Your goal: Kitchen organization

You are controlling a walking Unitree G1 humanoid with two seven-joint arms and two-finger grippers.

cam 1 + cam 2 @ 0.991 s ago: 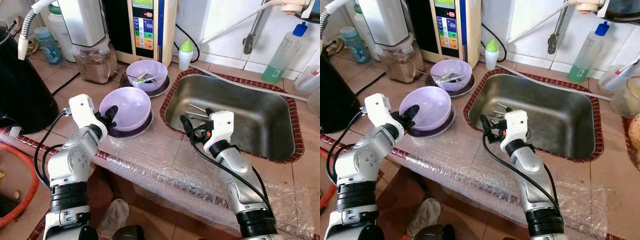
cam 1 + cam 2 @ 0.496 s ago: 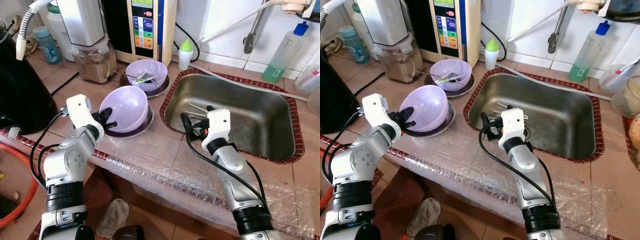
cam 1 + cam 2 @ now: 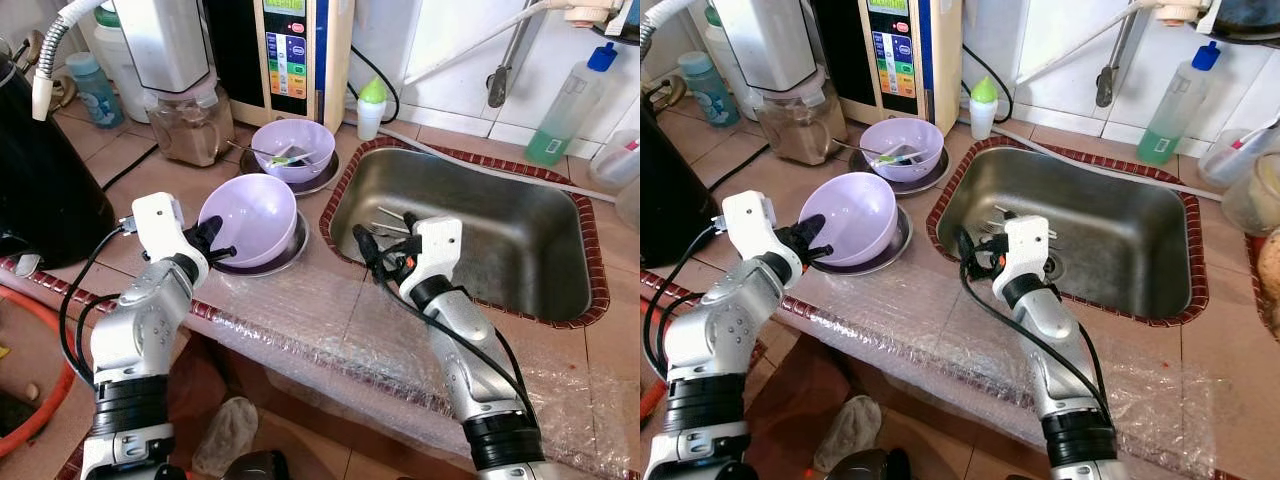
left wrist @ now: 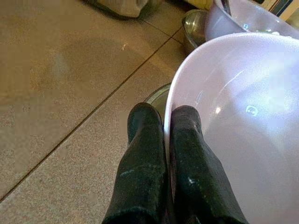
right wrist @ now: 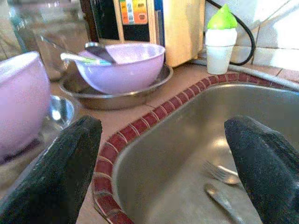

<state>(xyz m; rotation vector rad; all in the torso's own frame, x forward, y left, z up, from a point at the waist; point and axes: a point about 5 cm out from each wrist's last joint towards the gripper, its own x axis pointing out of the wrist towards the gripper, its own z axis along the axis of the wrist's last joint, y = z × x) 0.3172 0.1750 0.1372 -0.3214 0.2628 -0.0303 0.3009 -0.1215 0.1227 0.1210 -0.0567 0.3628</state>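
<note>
Lavender bowl (image 3: 252,213) sits tilted on a shallow steel plate (image 3: 283,254) on the tiled table (image 3: 160,165), just left of the sink (image 3: 560,290). Left tool (image 4: 164,140) is pinched on the bowl's near-left rim, one finger inside the wall, one outside. Right tool (image 5: 159,163) hangs spread and empty over the sink's near-left corner, above forks (image 5: 223,179) lying in the basin. A second lavender bowl (image 3: 293,148) with a spoon in it stands on its own plate farther back, near the blender jar (image 3: 190,125). My read on handling: thin plastic, so light and stiff enough for a one-sided rim pinch, but glossy, so it could rotate or slip in the fingers if swung quickly. The rim is the only practical hold; the wall is too wide to span. The steel plate underneath is loose and may skate or rattle when the bowl lifts. Keep the lift slow and level.
</note>
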